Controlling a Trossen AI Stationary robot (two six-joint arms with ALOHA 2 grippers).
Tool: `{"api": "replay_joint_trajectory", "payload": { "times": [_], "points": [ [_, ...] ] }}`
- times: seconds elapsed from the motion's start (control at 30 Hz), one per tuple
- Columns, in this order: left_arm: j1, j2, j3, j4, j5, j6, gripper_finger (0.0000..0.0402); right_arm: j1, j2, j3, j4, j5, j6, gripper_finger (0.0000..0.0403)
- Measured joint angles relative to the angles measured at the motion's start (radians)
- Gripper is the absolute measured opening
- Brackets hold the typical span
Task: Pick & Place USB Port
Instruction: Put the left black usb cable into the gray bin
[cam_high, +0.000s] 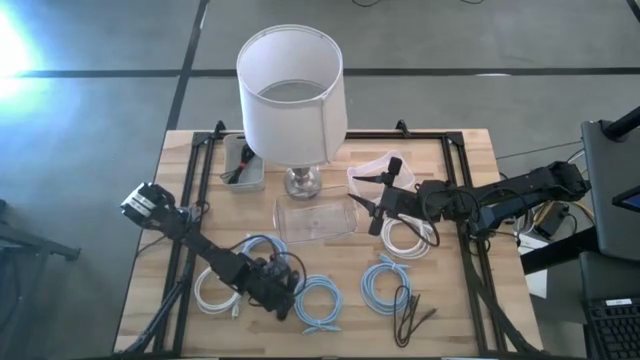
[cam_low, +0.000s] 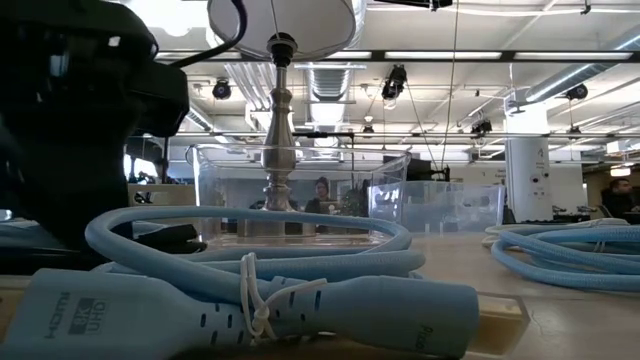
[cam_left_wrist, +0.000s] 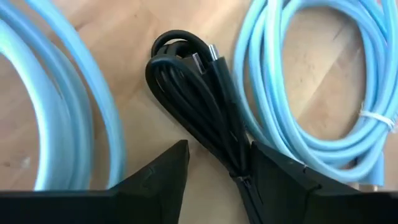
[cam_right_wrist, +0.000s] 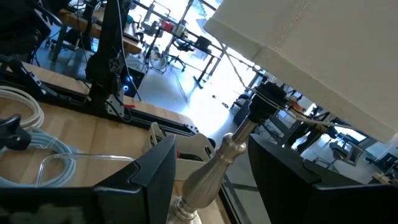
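Observation:
A black USB cable bundle (cam_left_wrist: 193, 87) lies coiled on the wooden table, its metal plugs (cam_left_wrist: 208, 55) at one end, between two light blue cable coils (cam_left_wrist: 292, 93). My left gripper (cam_left_wrist: 217, 152) is open and low over it, one finger on each side of the bundle's narrow end; it also shows in the high view (cam_high: 280, 288) near the table's front. My right gripper (cam_high: 368, 208) is open and empty above the table's middle, beside a clear plastic container (cam_high: 315, 220). In its wrist view (cam_right_wrist: 211, 155) the lamp's stem shows beyond the fingers. My left gripper comes from above with its fingers across the black bundle's narrow end (cam_left_wrist: 239, 158). The bundle lies close against one finger (cam_left_wrist: 277, 174), with a gap to the other. I cannot tell whether that finger touches it. The bundle rests flat on the table.
A table lamp with a white shade (cam_high: 292, 95) stands at the back centre. A grey tray (cam_high: 243, 168) is at the back left. White coils (cam_high: 410, 238), light blue coils (cam_high: 385, 285) and another black cable (cam_high: 405, 312) lie along the front. Black rails (cam_high: 470, 250) frame the table.

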Motion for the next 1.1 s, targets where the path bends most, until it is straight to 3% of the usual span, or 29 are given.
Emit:
{"api": "replay_joint_trajectory", "payload": {
  "times": [0.33, 0.73, 1.1],
  "points": [
    [0.003, -0.042, -0.003, -0.018, -0.013, -0.016, 0.0011, 0.0, 0.0, 0.0, 0.0, 0.0, 0.0, 0.0196],
    [0.002, -0.336, -0.005, -0.177, -0.247, 0.048, 0.0006, 0.0, 0.0, 0.0, 0.0, 0.0, 0.0, 0.0196],
    [0.02, -0.61, -0.004, -0.602, -0.561, 0.022, 0.0007, 0.0, 0.0, 0.0, 0.0, 0.0, 0.0, 0.0196]
  ]
}}
